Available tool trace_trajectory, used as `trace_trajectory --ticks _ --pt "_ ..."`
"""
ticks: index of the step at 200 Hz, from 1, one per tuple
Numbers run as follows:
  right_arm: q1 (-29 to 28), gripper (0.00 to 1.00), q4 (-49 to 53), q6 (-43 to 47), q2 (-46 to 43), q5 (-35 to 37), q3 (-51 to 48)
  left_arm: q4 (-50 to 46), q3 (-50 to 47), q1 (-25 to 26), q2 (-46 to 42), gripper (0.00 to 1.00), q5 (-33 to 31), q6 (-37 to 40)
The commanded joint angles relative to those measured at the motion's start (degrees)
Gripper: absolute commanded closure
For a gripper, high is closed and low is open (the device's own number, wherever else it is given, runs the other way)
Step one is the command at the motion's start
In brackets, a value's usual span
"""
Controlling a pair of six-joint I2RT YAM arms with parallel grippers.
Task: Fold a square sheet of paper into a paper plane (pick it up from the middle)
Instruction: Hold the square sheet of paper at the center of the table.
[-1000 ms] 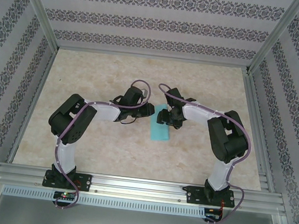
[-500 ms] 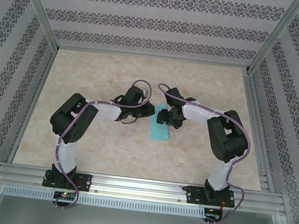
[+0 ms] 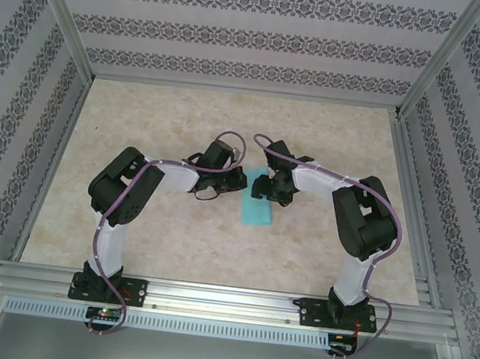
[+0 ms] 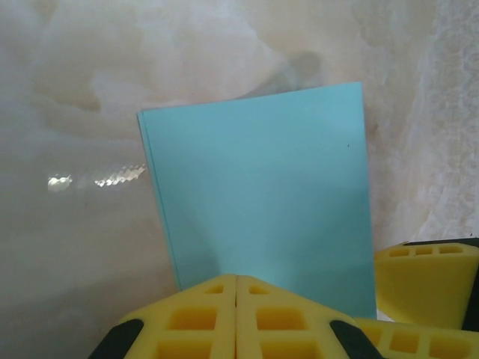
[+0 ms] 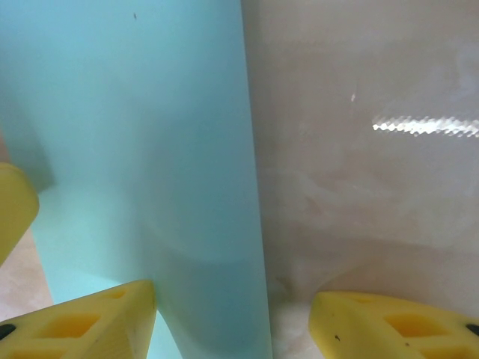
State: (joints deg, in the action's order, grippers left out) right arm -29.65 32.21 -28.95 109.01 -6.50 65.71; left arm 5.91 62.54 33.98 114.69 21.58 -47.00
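Paper first: the turquoise sheet of paper (image 3: 257, 203) lies flat on the table (image 3: 169, 118), already doubled into a narrow rectangle. The job looks to be at the early folds, with no dart shape yet. The left claw (image 4: 236, 283) has its pads pressed together over the sheet's near edge. The right claw (image 5: 232, 303) stands open astride one long edge. The next fold likely needs a thin, careful pinch on one layer. The two claws sit close together and could get in each other's way.

Lab test cell w/ alu frame (image 3: 225, 301), patterned walls (image 3: 257, 38).
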Motion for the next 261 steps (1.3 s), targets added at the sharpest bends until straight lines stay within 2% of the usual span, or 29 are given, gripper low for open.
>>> trace_trajectory --ticks 1,79,122,161,183,204,246,261 --pt "-0.8 0.38 -5.2 1.0 11.9 -0.2 -4.9 -2.8 2.2 1.1 0.8 0.93 0.2 1.1" --pt "-0.6 0.38 -3.8 0.8 8.0 -1.6 -3.8 -17.8 5.4 1.3 3.4 0.96 -5.4 2.3" --pt "0.6 0.37 -3.4 -0.5 -1.8 -4.1 -2.8 -21.6 6.4 1.3 5.2 0.97 -6.3 2.7" --pt "5.8 0.37 -3.9 -3.6 -12.5 -3.0 -5.5 -23.3 6.5 1.3 6.4 1.0 -7.3 2.3" --pt "6.2 0.39 -3.6 -2.2 -14.8 -6.3 -5.1 -23.5 6.5 1.3 6.8 1.0 -7.3 1.9" --pt "5.6 0.47 -5.9 -2.2 -14.1 -12.3 -4.8 -23.7 6.5 1.3 6.8 1.0 -7.5 1.8" --pt "4.1 0.79 -9.7 -3.1 -10.0 -19.2 -3.0 -24.2 6.4 1.3 6.8 1.0 -7.9 1.8" --pt "3.9 0.86 -9.7 -3.1 -8.0 -20.5 -2.0 -24.2 6.4 1.3 6.9 1.0 -7.8 1.7"
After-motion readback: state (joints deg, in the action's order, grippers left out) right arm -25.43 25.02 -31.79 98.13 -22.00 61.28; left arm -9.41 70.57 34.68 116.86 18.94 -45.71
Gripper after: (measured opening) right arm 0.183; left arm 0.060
